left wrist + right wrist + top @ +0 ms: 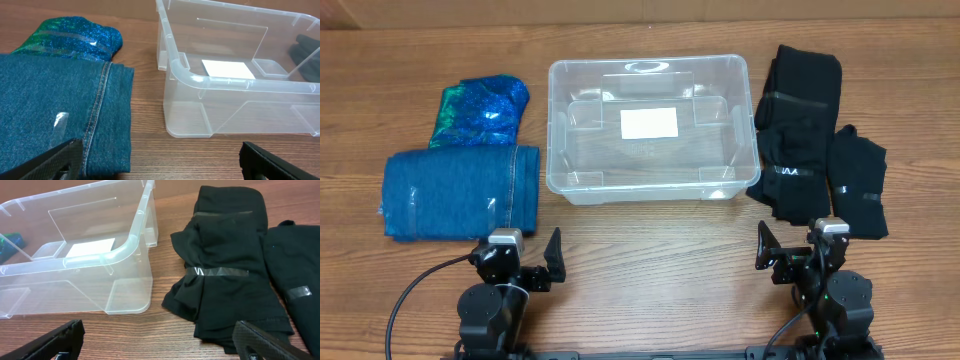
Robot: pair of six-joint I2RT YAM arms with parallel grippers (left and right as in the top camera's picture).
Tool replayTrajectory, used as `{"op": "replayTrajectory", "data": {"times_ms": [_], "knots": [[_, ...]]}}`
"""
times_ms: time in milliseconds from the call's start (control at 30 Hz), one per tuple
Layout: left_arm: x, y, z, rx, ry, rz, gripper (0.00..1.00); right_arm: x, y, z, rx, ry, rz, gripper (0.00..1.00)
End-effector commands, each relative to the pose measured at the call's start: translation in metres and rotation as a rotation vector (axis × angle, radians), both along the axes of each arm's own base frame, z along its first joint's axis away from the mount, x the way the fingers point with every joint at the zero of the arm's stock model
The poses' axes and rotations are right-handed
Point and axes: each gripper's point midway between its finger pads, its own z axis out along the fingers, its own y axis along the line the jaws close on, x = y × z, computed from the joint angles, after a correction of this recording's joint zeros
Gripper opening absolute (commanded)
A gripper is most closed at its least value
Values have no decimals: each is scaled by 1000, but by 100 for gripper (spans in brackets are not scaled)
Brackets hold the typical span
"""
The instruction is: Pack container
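Note:
The clear container (560, 130) stands at the table's middle, empty, with a white label (649, 122) on its bottom. It also shows in the left wrist view (210, 82) and the right wrist view (125, 245). Folded blue jeans (460, 192) lie left of it, with a shiny teal-blue garment (480, 112) behind them. Black garments (800, 130) lie right of it, a smaller black one (860, 180) beside them. My left gripper (525, 258) is open and empty near the front edge, by the jeans (55, 110). My right gripper (798, 250) is open and empty, in front of the black garments (225, 265).
The wooden table (660, 260) has bare wood between the container and both grippers. Clear tape strips sit on the jeans and the black garments. Cables run from both arm bases at the front edge.

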Motion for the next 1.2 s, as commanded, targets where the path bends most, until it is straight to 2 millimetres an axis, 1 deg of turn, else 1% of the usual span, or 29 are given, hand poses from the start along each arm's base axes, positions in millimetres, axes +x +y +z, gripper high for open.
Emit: {"op": "replayTrajectory", "data": {"times_ms": [0,567,633,667,700,733,767,800,833,900,933,1000,1033,1100,1167], "knots": [[0,1,1,15,-12,4,100,0,0,-1,5,-2,0,100],[0,1,1,11,-13,4,100,0,0,-1,6,-2,0,100],[0,-5,3,-30,-18,-19,100,0,0,-1,5,-2,0,100],[0,-11,4,-89,-13,-37,100,0,0,-1,5,-2,0,100],[-6,-26,0,-202,35,-91,100,0,0,-1,6,-2,0,100],[-11,-39,-1,-272,68,-153,100,0,0,-1,5,-2,0,100],[-13,-45,2,-298,68,-185,100,0,0,-1,5,-2,0,100],[-12,-45,5,-300,53,-186,100,0,0,-1,5,-2,0,100],[-9,-45,13,-318,26,-181,100,0,0,-1,5,-2,0,100],[-7,-49,37,-398,-43,-200,100,0,0,-1,5,-2,0,100],[-6,-43,48,-423,-58,-157,100,0,0,-1,5,-2,0,100],[-5,-29,52,-481,-20,-46,100,0,0,-1,5,-2,0,100],[-6,-26,58,-479,-2,-20,100,0,0,-1,5,-2,0,100],[-6,-17,77,-447,59,43,100,0,0,-1,6,-2,0,100],[-4,-8,93,-370,117,92,100,0,0,-1,6,-2,0,100]]}}
